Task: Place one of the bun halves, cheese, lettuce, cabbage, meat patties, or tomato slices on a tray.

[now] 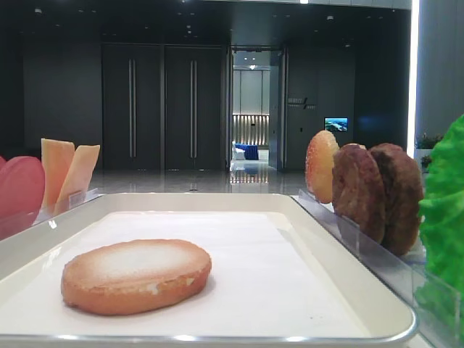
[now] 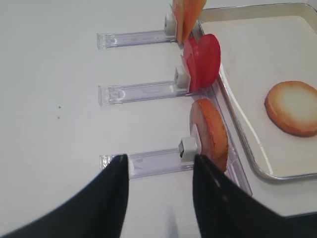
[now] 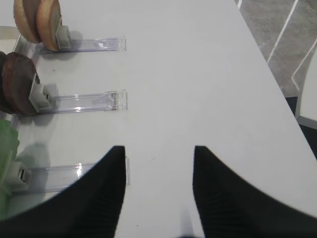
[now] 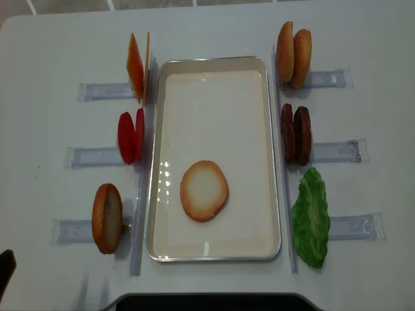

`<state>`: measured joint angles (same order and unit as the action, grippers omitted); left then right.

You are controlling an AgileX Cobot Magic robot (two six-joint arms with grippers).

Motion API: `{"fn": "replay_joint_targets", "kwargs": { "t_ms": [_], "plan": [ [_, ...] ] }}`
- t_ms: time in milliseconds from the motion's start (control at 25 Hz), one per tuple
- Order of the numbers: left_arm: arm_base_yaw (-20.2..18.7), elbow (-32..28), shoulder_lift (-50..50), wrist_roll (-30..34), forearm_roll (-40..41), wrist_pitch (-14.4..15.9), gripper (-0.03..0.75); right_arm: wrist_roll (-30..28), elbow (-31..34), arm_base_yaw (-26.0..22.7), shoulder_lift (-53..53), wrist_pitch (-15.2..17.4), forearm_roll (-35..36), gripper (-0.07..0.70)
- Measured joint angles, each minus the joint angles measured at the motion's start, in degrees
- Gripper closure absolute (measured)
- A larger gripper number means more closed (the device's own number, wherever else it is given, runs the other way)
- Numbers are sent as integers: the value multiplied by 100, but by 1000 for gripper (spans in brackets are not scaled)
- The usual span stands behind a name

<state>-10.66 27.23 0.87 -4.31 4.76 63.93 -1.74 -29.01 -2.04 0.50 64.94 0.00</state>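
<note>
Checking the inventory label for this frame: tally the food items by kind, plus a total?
Buns: 4, one flat on the tray, one upright at left, two upright at right
Cheese: 2
Tomato: 2
Patties: 2
Lettuce: 1
Total: 11

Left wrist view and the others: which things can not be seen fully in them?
- Cheese: left wrist view, cut off by the top edge.
- Lettuce: right wrist view, cut off by the left edge.
- Left pincer: overhead view shows only a dark corner at the left edge.
- Tomato slices: front view, cut off by the left edge.
</note>
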Motion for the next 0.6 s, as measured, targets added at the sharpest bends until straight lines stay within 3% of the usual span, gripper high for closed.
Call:
{"fn": "replay_joint_targets", "kwargs": {
  "t_ms": [600],
  "plan": [
    [0,0,0,18,-10,-4,545,0,0,0,0,0,0,323]
  ]
}}
